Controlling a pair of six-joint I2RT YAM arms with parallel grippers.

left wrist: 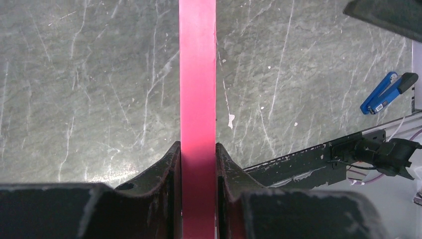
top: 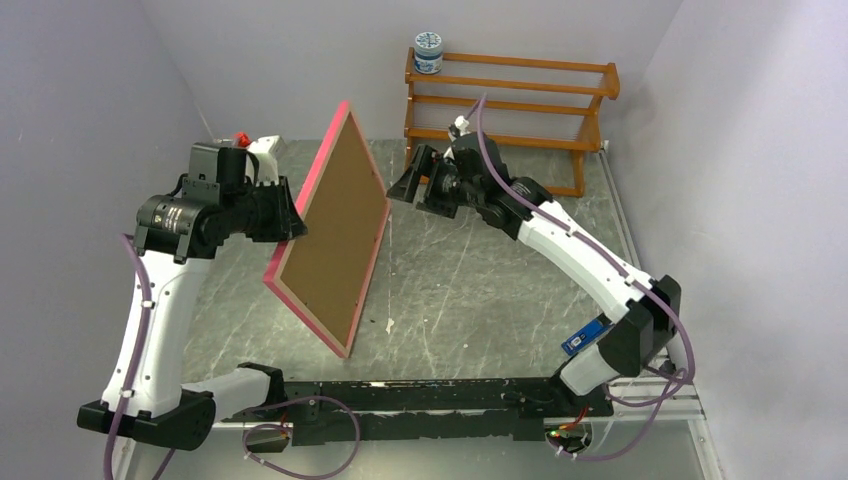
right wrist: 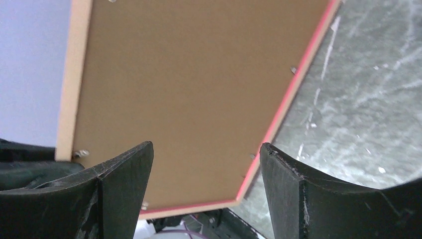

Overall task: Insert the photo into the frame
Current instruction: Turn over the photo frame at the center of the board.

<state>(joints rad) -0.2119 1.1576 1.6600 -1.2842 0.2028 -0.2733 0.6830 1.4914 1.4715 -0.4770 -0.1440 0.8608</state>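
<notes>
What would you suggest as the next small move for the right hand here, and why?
Probably ease the open right hand forward to the frame's brown back panel and its small metal tabs. The left hand clamps the pink edge, holding the frame tilted on end, while the right hand hangs just short of the back, touching nothing.

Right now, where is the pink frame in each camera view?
Top external: frame centre-left, tilted, left gripper on its edge.
Left wrist: frame a vertical pink strip, centre, between the fingers.
Right wrist: frame back-on, filling upper left.
Shared landmark: grey marbled table.
</notes>
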